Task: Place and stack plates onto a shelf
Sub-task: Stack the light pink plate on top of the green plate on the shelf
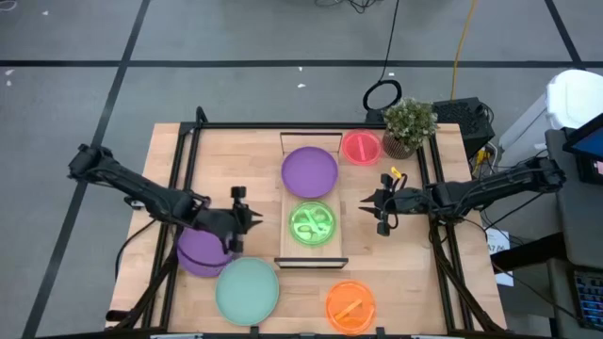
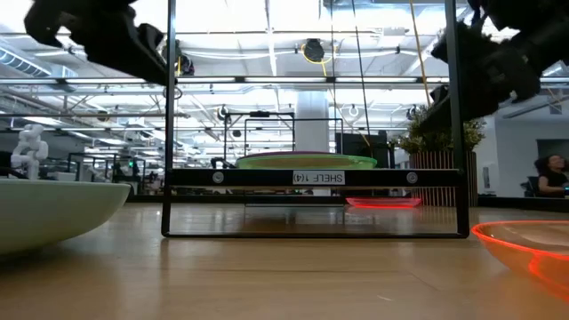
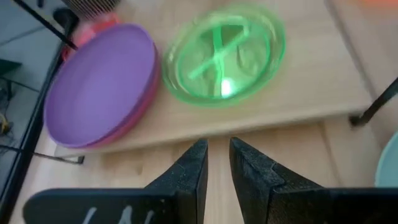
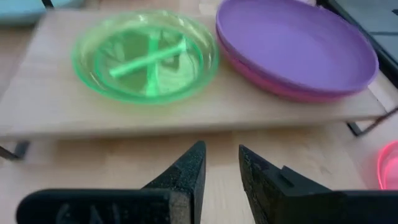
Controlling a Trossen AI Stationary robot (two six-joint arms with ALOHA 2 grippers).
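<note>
Both arms reach inward — left gripper (image 1: 252, 218) from nine o'clock, right gripper (image 1: 369, 209) from three — fingers slightly parted, empty.

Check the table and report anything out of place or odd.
Nothing is spilled, tipped or damaged. The shelf holds a purple plate stacked on a magenta one, and a lime-green plate. Four plates sit flat on the tabletop, unshelved: purple, mint-green, orange, red-pink.

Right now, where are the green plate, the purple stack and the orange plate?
green plate (image 1: 312, 224): high view, its middle, on the shelf.
purple stack (image 4: 292, 46): right wrist view, inside of the top plate.
orange plate (image 1: 350, 306): high view, its middle, on the table.
</note>
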